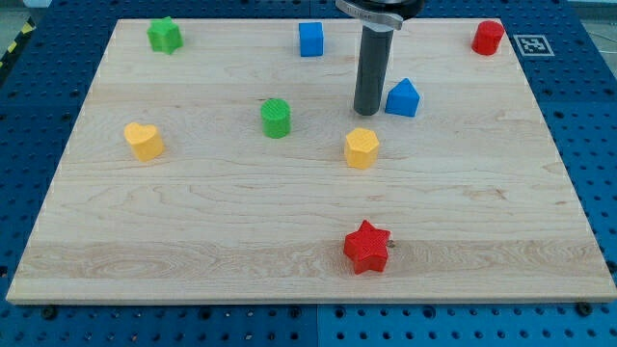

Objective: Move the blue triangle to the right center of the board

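The blue triangle [403, 97] lies on the wooden board [193, 212], right of centre in the upper half. My tip [366, 112] is the lower end of the dark rod, which comes down from the view's top. The tip stands just left of the blue triangle, very close to its left side; I cannot tell if it touches. The right centre of the board lies further to the view's right and a little lower than the triangle.
A blue cube [310, 39] sits at top centre, a green star [165, 36] at top left, a red cylinder [488, 37] at top right. A green cylinder [276, 118], a yellow heart [144, 141], a yellow hexagon [362, 147] and a red star [367, 248] lie lower.
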You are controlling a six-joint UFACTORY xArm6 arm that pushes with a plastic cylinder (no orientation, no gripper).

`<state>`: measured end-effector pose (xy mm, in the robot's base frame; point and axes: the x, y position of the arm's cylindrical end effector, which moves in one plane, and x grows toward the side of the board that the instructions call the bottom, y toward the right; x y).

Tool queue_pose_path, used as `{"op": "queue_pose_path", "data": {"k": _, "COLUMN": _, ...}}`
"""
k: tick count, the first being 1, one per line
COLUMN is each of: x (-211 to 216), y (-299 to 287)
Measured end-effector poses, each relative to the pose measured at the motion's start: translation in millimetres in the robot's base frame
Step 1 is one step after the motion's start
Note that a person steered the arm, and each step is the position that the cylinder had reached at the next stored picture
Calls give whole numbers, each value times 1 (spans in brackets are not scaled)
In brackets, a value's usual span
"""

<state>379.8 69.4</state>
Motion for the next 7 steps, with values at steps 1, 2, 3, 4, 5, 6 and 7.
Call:
{"op": "queue_pose_path", "data": {"k": 1, "x": -11, "y": -7}}
{"op": "queue_pose_path", "data": {"k": 2, "x": -13, "y": -7}}
{"op": "queue_pose_path", "data": {"k": 3, "x": -13, "y": 14}}
{"op": "queue_pose_path", "data": {"k": 4, "x": -12, "y": 20}}
{"op": "queue_pose_path", "data": {"k": 5, "x": -12, "y": 20}}
{"op": "queue_pose_path", "data": {"k": 6, "x": -12, "y": 21}}
{"op": "queue_pose_path", "data": {"k": 7, "x": -12, "y": 22}}
